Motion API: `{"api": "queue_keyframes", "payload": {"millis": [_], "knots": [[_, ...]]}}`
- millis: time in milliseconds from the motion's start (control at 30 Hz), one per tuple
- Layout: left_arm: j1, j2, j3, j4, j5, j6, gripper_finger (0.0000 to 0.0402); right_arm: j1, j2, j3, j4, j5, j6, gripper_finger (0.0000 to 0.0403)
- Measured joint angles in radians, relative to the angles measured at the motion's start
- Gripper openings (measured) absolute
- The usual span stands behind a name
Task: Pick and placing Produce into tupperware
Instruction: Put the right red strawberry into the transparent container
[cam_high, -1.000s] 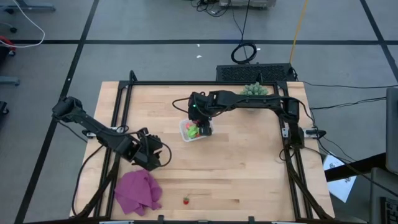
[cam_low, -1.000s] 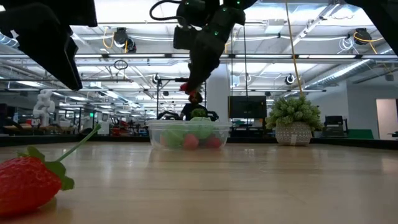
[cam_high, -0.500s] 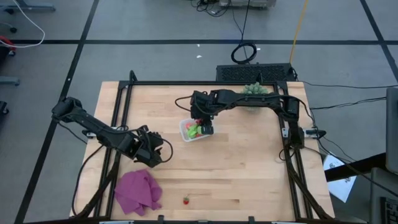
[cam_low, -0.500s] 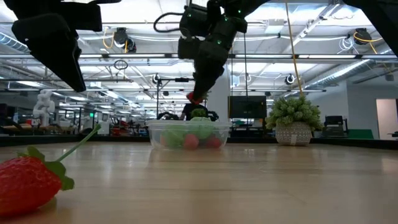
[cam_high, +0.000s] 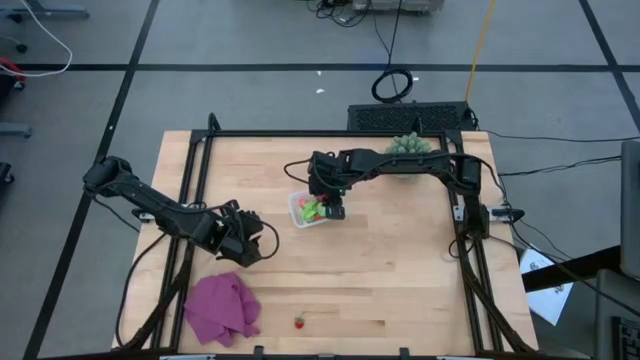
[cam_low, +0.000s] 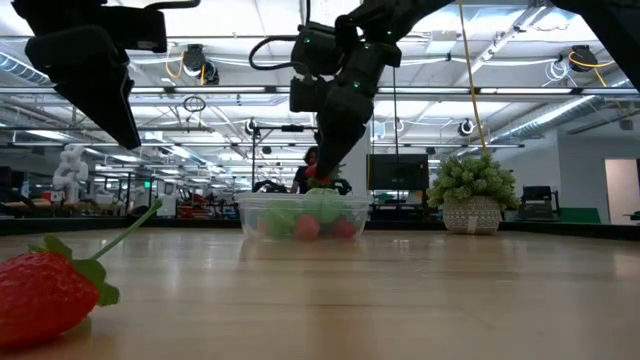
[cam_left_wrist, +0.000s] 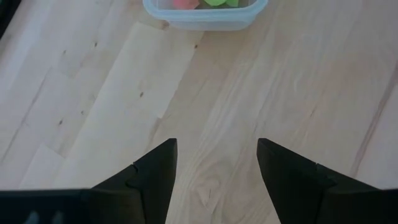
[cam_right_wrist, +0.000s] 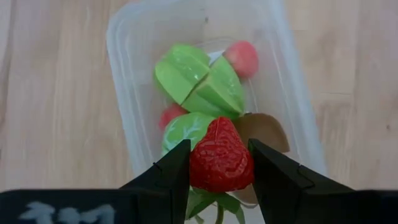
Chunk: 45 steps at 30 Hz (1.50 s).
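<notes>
My right gripper (cam_right_wrist: 219, 147) hangs low over the clear tupperware (cam_high: 312, 211), shut on a red strawberry (cam_right_wrist: 221, 163). Inside the tupperware (cam_right_wrist: 124, 93) lie two bright green pieces (cam_right_wrist: 199, 78), small red and pink pieces (cam_right_wrist: 242, 57) and the brown oval (cam_right_wrist: 266, 132). A second strawberry (cam_high: 298, 321) with a green stem lies on its side near the table's near edge; it also shows close up in the low view (cam_low: 45, 290). My left gripper (cam_high: 248, 240) hovers open above bare wood left of the tupperware (cam_left_wrist: 205, 15), touching nothing. My right gripper pinches the strawberry by its red body (cam_right_wrist: 198, 167) between the two fingers (cam_right_wrist: 168, 177), one on each side. The fingers come from above, pointing down. The strawberry is lifted clear, just above the produce in the tupperware, with its green leaves (cam_right_wrist: 208, 202) back between the fingers.
A purple cloth (cam_high: 222, 308) lies crumpled at the near left of the table. A spiky pale-green plant in a pot (cam_high: 408, 146) stands by the far edge, behind the right arm. Dark frame rails (cam_high: 190, 190) run along the table's sides. Bare wood stretches right of the tupperware.
My right gripper has come down toward the tupperware with the strawberry in its fingers, drifting a little toward the table's near right. The strawberry now hangs at about rim height instead of well above it.
</notes>
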<state>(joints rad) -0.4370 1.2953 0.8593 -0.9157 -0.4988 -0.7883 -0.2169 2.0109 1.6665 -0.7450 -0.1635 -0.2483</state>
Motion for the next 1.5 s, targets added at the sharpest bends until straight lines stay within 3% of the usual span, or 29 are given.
{"api": "queue_keyframes", "payload": {"millis": [367, 1033, 1500], "knots": [[-0.001, 0.0, 0.0, 0.0, 0.0, -0.002, 0.0227, -0.032, 0.0, -0.041, 0.083, 0.001, -0.002, 0.0135], [-0.001, 0.0, 0.0, 0.0, 0.001, -0.002, 0.0227, -0.054, 0.0, -0.041, 0.08, -0.025, 0.012, 0.0135], [-0.001, 0.0, 0.0, 0.0, 0.001, -0.001, 0.0227, -0.056, -0.003, -0.128, 0.146, -0.032, 0.01, 0.0135]]}}
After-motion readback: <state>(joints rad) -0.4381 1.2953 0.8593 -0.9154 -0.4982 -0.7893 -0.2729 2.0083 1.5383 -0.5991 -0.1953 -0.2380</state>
